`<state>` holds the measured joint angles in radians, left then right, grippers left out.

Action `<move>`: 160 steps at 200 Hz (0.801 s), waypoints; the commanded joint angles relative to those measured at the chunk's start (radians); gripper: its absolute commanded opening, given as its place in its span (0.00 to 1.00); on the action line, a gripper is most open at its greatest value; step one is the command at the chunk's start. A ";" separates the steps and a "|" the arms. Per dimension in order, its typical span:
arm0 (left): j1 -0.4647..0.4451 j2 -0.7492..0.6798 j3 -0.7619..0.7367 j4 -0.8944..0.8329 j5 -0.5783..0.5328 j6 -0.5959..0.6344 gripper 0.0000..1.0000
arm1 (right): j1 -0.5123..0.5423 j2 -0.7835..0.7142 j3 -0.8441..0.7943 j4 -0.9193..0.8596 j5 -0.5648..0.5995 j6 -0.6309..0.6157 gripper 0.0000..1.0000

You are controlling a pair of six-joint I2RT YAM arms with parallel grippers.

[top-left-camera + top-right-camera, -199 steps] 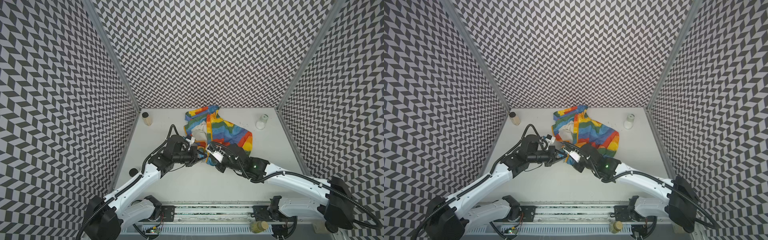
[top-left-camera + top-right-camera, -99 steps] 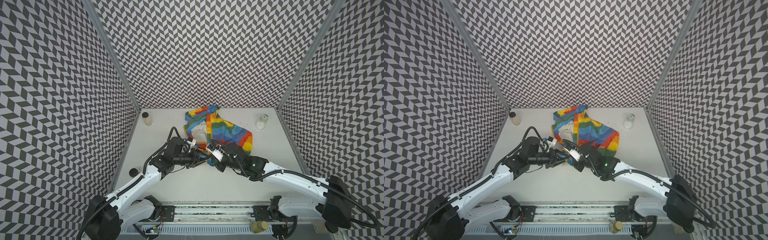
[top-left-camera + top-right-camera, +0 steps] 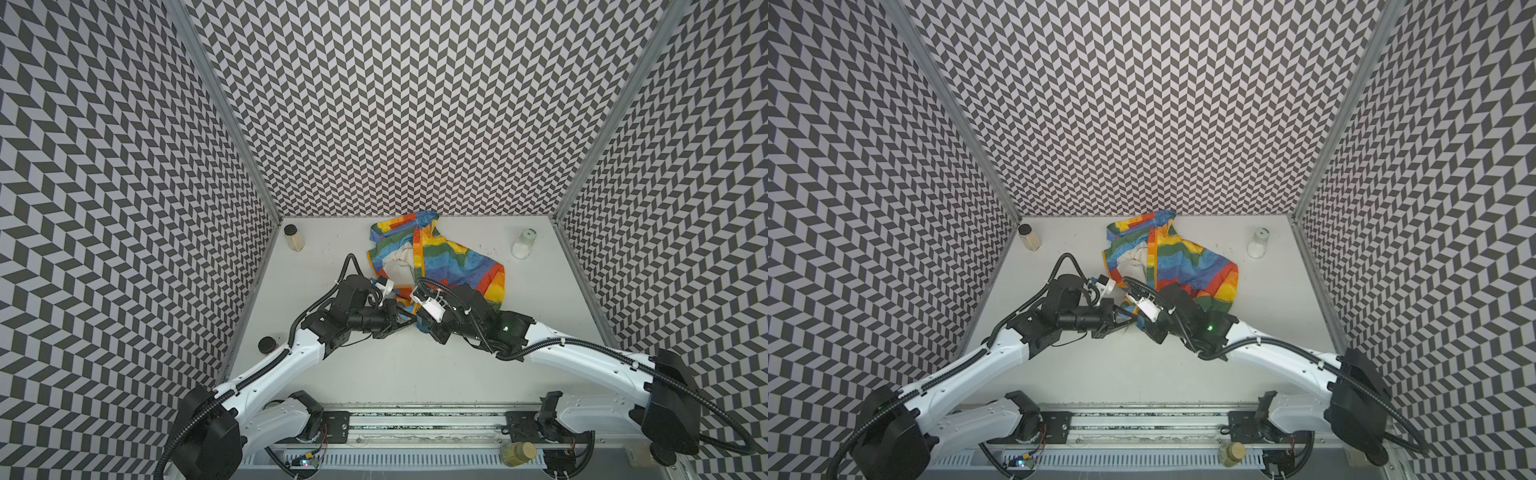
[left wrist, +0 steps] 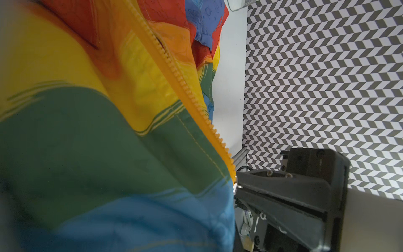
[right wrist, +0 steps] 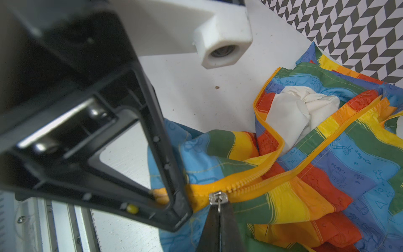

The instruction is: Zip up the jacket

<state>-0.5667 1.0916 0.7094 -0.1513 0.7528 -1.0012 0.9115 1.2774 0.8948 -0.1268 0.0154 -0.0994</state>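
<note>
Jacket: left gripper clamps the zipper end as anchor; just beside, right gripper pinches the slider pull for drawing.

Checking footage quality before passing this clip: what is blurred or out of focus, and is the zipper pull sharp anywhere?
Left wrist view: the jacket fills most of the frame, soft and dim where closest to the lens, its zipper teeth crisp. Right wrist view: the left gripper near the lens is blurred, the zipper pull sharp. Both top views: evenly lit, sharp, soft shadows only.
</note>
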 commanded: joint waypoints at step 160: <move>0.047 0.033 0.201 -0.223 -0.109 0.193 0.00 | -0.041 0.088 0.148 0.021 0.162 0.039 0.00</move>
<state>-0.5453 1.0653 0.7612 -0.2947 0.6861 -0.9020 0.9077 1.3624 0.9913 -0.1833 0.1215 -0.0818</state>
